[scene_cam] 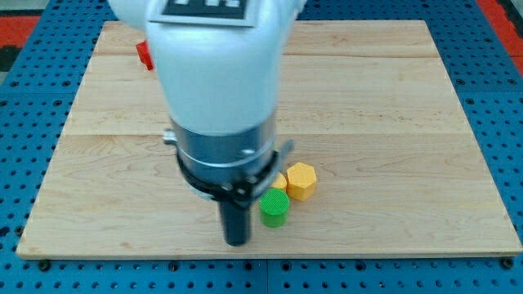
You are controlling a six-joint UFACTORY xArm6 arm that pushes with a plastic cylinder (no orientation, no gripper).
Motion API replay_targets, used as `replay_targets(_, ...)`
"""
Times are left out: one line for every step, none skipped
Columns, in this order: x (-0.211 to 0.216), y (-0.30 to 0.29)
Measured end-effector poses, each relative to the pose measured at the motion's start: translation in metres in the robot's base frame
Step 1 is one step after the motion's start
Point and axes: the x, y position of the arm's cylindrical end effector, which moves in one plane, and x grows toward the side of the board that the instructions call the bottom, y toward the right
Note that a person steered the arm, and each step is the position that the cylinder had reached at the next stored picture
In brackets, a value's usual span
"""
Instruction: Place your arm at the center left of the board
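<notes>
My tip point(237, 241) rests on the wooden board point(392, 122) near the bottom middle, just left of a green cylinder point(274, 208). A yellow hexagonal block point(301, 180) sits up and to the right of the green cylinder. Another yellow block point(278, 181) shows partly between them, half hidden by my arm. A red block point(145, 55) shows at the upper left, partly hidden behind my arm's white body point(216, 73).
The board lies on a blue pegboard surface point(24, 147) that surrounds it. A red area point(33, 24) shows at the view's top left corner.
</notes>
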Motion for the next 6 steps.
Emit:
replay_targets(-0.037, -0.046)
replay_targets(-0.078, -0.091)
replay_targets(-0.121, -0.118)
replay_targets(-0.165, -0.143)
replay_targets(-0.172, -0.148)
replay_targets(-0.179, -0.155)
